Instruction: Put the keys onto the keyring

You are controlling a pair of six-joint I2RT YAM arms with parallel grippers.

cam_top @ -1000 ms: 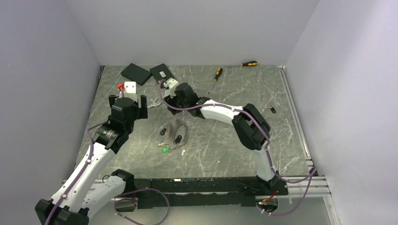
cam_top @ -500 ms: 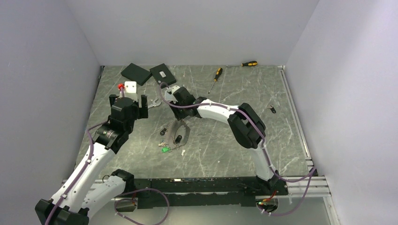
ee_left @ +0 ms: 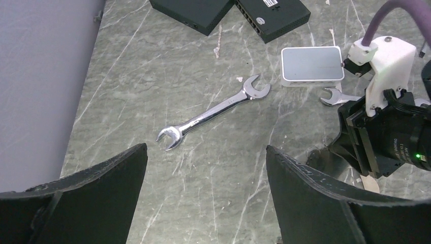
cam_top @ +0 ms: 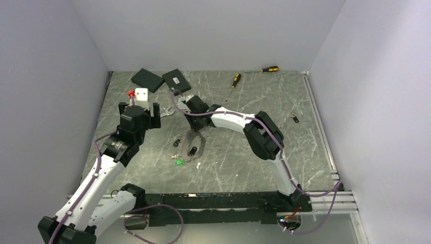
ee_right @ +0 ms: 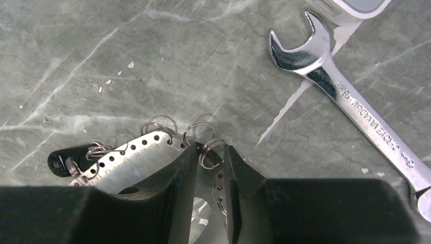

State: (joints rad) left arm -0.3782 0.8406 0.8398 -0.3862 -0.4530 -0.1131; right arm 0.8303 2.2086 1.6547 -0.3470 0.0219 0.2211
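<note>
The left gripper point(ee_left: 206, 150) hangs over the table point(ee_left: 152, 76) with its fingers spread wide and nothing between them. Its own camera shows a spanner point(ee_left: 213, 113) lying flat just ahead of the fingertips. Farther ahead and to the right are a white box point(ee_left: 311, 66) and the end of a second spanner point(ee_left: 338, 96) beside it. The overhead view shows only part of the first spanner and part of the box. Right of the left gripper, the right gripper point(ee_right: 209, 148) is bent down onto the far end of the keyring point(ee_right: 137, 150). From above, the state of its jaws cannot be told. Its wrist camera shows the fingers drawn in to a narrow gap and pinching the keyring, which appears there as a flat silvery band pierced with holes and carrying small split rings point(ee_right: 199, 133). One of those rings sits right between the fingertips. At the band's end, left of the fingers, lies a black-headed key point(ee_right: 65, 160), whose small ring meets the band. Only the overhead view takes in the whole loop, stretching from the gripper towards the arm bases, with a green-tagged key point(cam_top: 178, 162) at its near end. That view also shows a lone key point(cam_top: 295, 119) well to the right of the gripper and apart from the rest, and two screwdrivers point(cam_top: 235, 80) far beyond it.
</note>
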